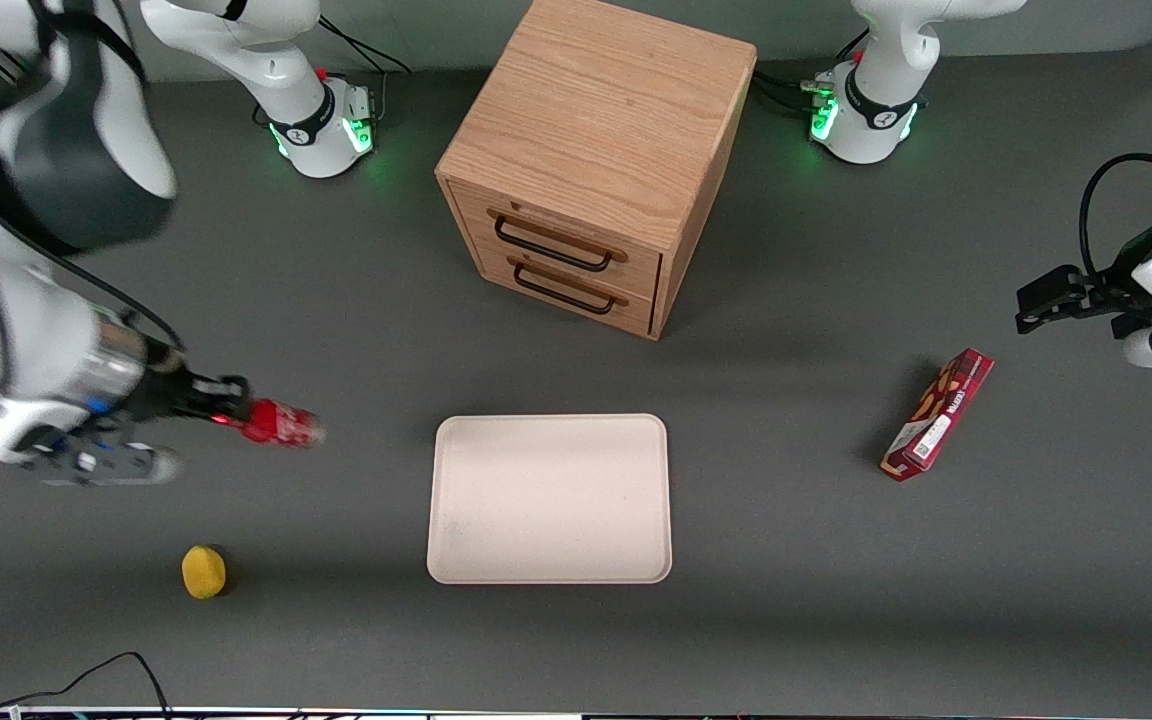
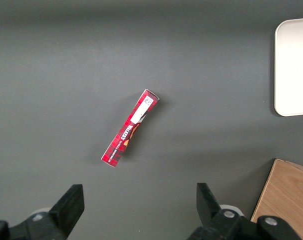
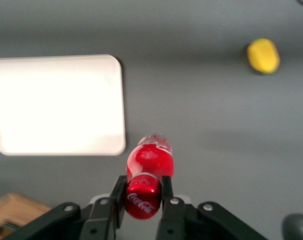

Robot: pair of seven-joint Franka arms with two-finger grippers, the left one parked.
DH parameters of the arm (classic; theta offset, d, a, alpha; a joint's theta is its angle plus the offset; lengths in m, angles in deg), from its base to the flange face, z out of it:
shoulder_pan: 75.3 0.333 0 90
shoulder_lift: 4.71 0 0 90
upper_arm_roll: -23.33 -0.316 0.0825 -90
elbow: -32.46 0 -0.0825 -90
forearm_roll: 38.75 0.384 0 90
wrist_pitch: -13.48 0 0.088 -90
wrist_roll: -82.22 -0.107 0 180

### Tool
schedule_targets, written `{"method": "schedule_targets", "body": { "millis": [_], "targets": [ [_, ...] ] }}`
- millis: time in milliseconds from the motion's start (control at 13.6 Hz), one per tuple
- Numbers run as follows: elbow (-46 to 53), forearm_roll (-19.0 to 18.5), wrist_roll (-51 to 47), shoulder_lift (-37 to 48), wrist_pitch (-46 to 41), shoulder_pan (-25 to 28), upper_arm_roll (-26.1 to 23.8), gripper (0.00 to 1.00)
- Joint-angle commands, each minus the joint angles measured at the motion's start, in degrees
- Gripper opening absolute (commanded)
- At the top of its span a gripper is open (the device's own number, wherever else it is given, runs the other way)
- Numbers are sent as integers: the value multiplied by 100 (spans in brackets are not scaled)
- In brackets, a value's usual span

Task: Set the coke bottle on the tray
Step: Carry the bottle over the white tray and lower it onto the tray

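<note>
My right gripper (image 1: 236,414) is shut on the small red coke bottle (image 1: 281,424) and holds it above the table, off the working arm's end of the tray. In the right wrist view the fingers (image 3: 118,195) clamp the bottle's red cap (image 3: 142,197), with the bottle's body (image 3: 150,158) pointing away from the gripper (image 3: 142,192). The cream tray (image 1: 549,500) lies flat in the middle of the table, in front of the drawer cabinet; it also shows in the right wrist view (image 3: 56,104) and the left wrist view (image 2: 293,67). Nothing lies on it.
A wooden drawer cabinet (image 1: 596,160) stands farther from the front camera than the tray. A yellow lemon (image 1: 204,571) lies nearer the front camera than the gripper. A red snack box (image 1: 938,414) lies toward the parked arm's end of the table.
</note>
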Motion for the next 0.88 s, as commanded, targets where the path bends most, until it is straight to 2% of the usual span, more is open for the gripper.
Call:
{"method": "schedule_targets", "body": {
  "millis": [0, 74, 441, 809],
  "targets": [
    [870, -87, -774, -1011, 612, 1224, 877, 0],
    [861, -61, -949, -1170, 885, 1446, 1090, 0],
    [844, -51, -1442, -1917, 2178, 1650, 1101, 0],
    [800, -43, -1557, -2155, 2619, 1659, 1101, 0]
  ]
}}
